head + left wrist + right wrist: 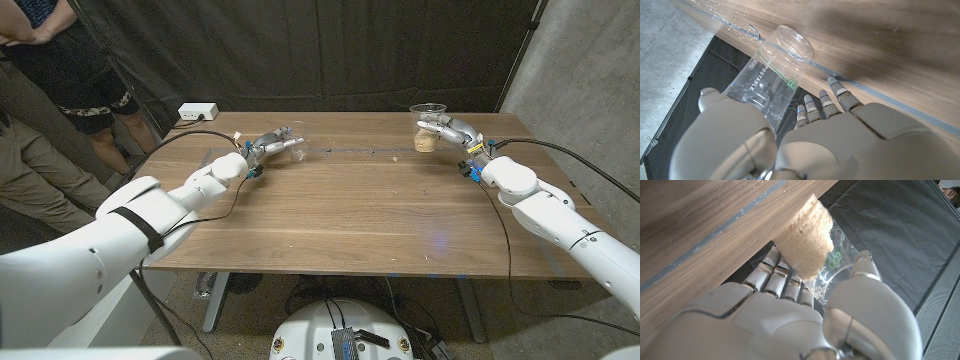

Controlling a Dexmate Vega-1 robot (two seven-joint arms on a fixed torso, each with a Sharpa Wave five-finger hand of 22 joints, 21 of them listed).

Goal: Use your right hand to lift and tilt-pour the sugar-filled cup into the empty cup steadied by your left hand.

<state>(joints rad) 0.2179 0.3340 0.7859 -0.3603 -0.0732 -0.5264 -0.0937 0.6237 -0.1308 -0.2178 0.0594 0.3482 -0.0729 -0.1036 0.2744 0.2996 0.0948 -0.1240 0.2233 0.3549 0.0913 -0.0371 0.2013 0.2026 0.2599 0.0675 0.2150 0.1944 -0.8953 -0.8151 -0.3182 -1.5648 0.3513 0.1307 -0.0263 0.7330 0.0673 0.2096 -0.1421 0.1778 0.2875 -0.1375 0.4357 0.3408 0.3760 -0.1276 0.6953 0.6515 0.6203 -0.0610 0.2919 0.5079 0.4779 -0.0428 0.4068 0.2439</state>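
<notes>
- A wooden table (pixel 350 210) fills the middle of the head view, with a dark curtain (pixel 330 50) hanging behind it.
- A person (pixel 60 90) stands at the far left corner of the table, arms folded.
- The left arm (pixel 130 225) reaches in from the left; the right arm (pixel 560 215) reaches in from the right.
- The left hand (pixel 258 150) sits at the table's far left, its fingers and thumb open around the empty cup (pixel 285 144).
- The right hand (pixel 452 130) sits at the far right, well apart from the left, its fingers and thumb closed around the sugar cup (pixel 428 128).
- The empty cup, clear plastic, stands upright; in the left wrist view its base meets the wood.
- The sugar cup is held upright with its base off the table; pale brown sugar (pixel 807 240) fills its lower part.
- A small white box (pixel 197 113) lies at the far left edge.
</notes>
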